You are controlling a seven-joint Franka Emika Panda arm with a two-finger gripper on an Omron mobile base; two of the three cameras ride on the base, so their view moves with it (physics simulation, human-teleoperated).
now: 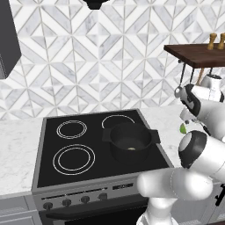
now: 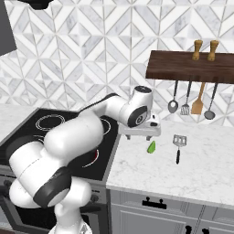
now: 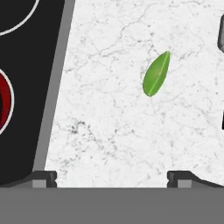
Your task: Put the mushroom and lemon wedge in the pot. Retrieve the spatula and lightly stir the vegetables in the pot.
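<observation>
The lemon wedge (image 3: 156,73) is a small yellow-green sliver lying on the white marble counter just right of the stove, also seen at wedge (image 2: 151,146) and wedge (image 1: 182,128). My gripper (image 2: 138,136) hovers open above the counter, a little to the wedge's left, with nothing between its fingertips (image 3: 41,177). The spatula (image 2: 178,147) lies flat on the counter right of the wedge, slotted head away from me. The black pot (image 1: 132,143) sits on the stove's front right burner with a pale bit (image 1: 131,149) inside.
A wooden shelf (image 2: 192,66) on the wall carries several hanging utensils, among them an orange-headed one (image 2: 198,105) and a ladle (image 2: 172,106). The stove edge (image 3: 54,87) runs along the left of the hand view, with a red-glowing burner (image 3: 5,100) beyond it.
</observation>
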